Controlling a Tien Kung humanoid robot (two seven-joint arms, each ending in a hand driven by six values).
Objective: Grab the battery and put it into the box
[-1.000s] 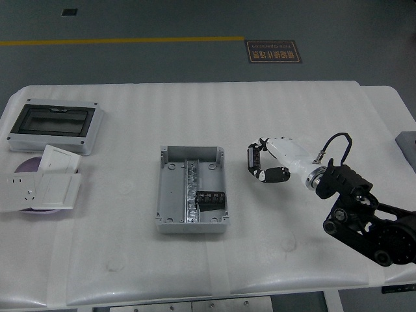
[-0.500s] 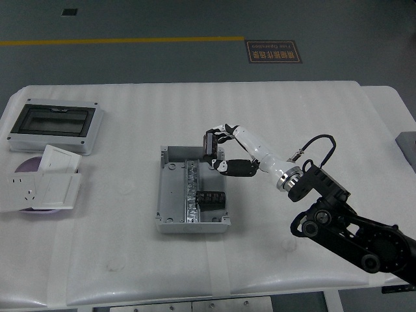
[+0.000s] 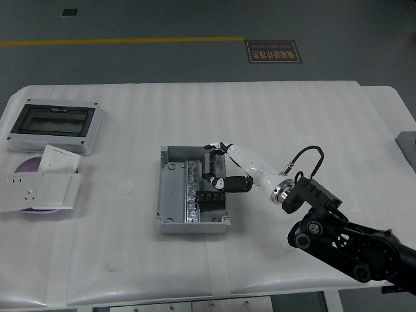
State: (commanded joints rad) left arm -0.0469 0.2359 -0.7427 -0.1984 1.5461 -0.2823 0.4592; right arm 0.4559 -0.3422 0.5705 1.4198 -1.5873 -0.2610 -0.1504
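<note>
Since half a second ago the right hand (image 3: 218, 174) has dropped lower and further into the grey box (image 3: 170, 195), and a second ago it was well to the right of the box, out over bare table. The black arm (image 3: 338, 240) behind it has swung in closer, its wrist now just outside the box's right wall.

In the head view, the white hand reaches in over the box's right compartment with its fingers (image 3: 211, 170) curled downward. Directly below the fingertips, towards the table's near edge, the black battery (image 3: 211, 198) lies on the box floor against the metal rail that runs down the middle of the box. The fingers are around a second black battery, just beyond the one lying there; the dark parts merge, so contact cannot be told, nor whether the fingers grip it. To the hand's left, across the rail, the box's left compartment shows bare grey floor.

Far to the left of the hand, near the table's left edge, sit a distribution enclosure with a dark window (image 3: 54, 125) and, nearer the camera, a white wall socket (image 3: 23, 188) and white switch plates (image 3: 57, 177) resting over a purple disc (image 3: 26, 166). All stand on the white table (image 3: 312, 123).
</note>
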